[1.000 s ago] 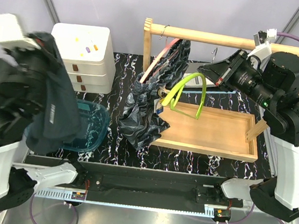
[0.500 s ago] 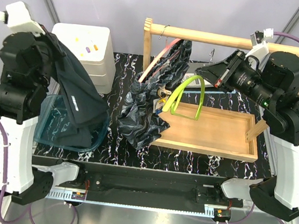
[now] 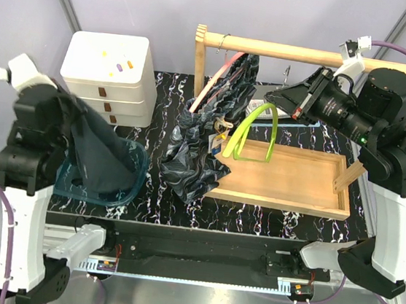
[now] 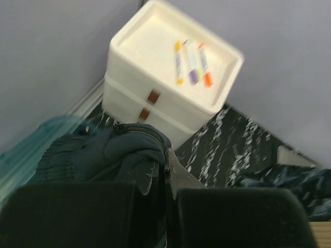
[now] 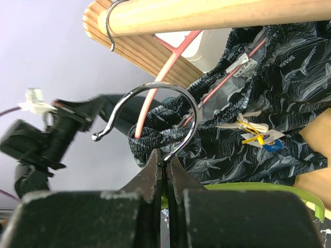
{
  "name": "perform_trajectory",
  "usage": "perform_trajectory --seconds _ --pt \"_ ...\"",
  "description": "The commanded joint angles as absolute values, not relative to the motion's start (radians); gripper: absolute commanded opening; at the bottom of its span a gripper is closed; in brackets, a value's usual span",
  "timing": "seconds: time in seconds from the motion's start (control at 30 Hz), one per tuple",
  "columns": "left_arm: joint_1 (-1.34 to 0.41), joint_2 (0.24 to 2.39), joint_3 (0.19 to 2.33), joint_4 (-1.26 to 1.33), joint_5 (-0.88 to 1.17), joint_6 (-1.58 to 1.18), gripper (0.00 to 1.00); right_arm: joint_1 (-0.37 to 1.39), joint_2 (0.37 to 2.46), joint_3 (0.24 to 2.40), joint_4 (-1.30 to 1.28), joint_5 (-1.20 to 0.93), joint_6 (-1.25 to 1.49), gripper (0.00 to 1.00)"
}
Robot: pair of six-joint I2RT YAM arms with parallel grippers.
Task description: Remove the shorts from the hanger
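Plain navy shorts (image 3: pixel 96 158) hang from my left gripper (image 3: pixel 66 116) and drape down into a teal bin (image 3: pixel 129 188); the fingers are mostly covered by cloth. In the left wrist view the left gripper (image 4: pixel 168 157) is shut on the navy shorts (image 4: pixel 103 155). Marbled dark shorts (image 3: pixel 204 141) hang on a pink hanger (image 3: pixel 219 77) from the wooden rail (image 3: pixel 288 52). My right gripper (image 3: pixel 274 95) is shut on the metal hook (image 5: pixel 178 98) of a bare lime-green hanger (image 3: pixel 253 132), held above the tray. The right wrist view shows the right gripper (image 5: pixel 165 155) pinching that hook, with the marbled shorts (image 5: pixel 258 139) behind.
A wooden tray (image 3: pixel 294 184) lies at the right under the rail. A white drawer unit (image 3: pixel 109 75) with markers on top stands at the back left. The rack's upright post (image 3: pixel 198 56) stands beside the hanging shorts.
My left arm has swung down and back toward the near side, lowering the navy shorts into the teal bin. The right gripper keeps hold of the green hanger, which has swung slightly.
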State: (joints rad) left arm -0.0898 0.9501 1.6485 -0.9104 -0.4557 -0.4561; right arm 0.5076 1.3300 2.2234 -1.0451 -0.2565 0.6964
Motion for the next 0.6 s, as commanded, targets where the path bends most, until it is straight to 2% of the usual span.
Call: perform_trajectory --seconds 0.0,0.13,0.37,0.57 --pt "-0.081 0.868 1.491 -0.989 -0.569 -0.597 0.0 0.503 1.325 2.229 -1.017 -0.296 0.686 0.0" --pt "-0.054 0.896 1.387 -0.966 -0.534 -0.606 0.0 0.505 1.298 2.188 -1.017 -0.307 0.695 0.0" --pt "0.167 1.109 1.376 -0.965 -0.175 -0.689 0.0 0.503 1.249 2.148 -1.016 -0.265 0.698 0.0" --pt "0.206 1.106 1.194 -0.931 -0.166 -0.869 0.0 0.505 1.183 2.053 -1.015 -0.282 0.739 0.0"
